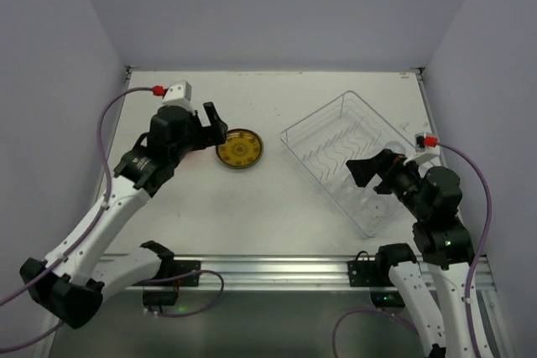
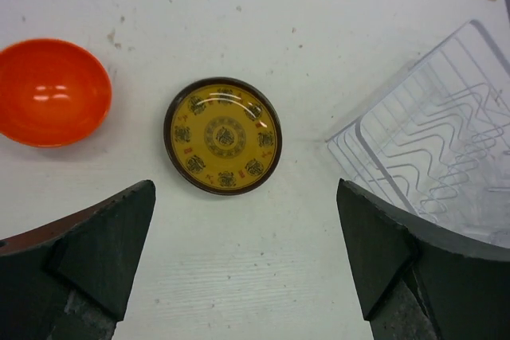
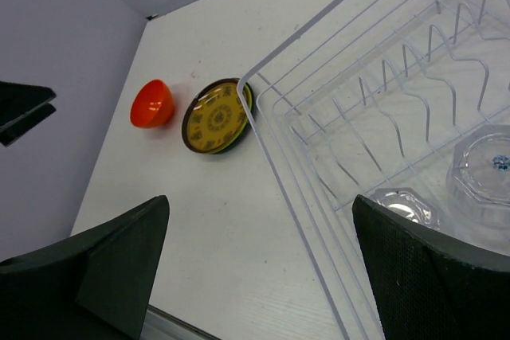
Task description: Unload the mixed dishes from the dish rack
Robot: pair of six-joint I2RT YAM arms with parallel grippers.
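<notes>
Two clear cups [image 3: 402, 206] [image 3: 486, 173] left in the dish rack [image 3: 287, 157], side by side at its near-right end, past the last wires of the plate holder. Possibly mouth-down, can't confirm. Can't tell from these views whether there are more. They're about as long as wide, so no long axis to line up with; approach direction is the only thing that matters. Right gripper [image 3: 261, 220] hangs over the middle of the rack, jaws wide apart, nothing between them. In its wrist view the cups sit ahead and to the right, the nearer one just off the right finger. So my call: the right arm takes them, with a short shift right and forward, then down. Already out on the table [image 1: 277, 224], left of the rack: olive-yellow patterned plate [image 2: 223, 135], with a lime-green edge showing beside it in the right wrist view, probably another plate underneath. Orange bowl [image 2: 52, 91] sits further left, apart from it. Left gripper [image 2: 245, 220] is above the plate's far-left edge, jaws spread wide, empty, and well away from the cups.
</notes>
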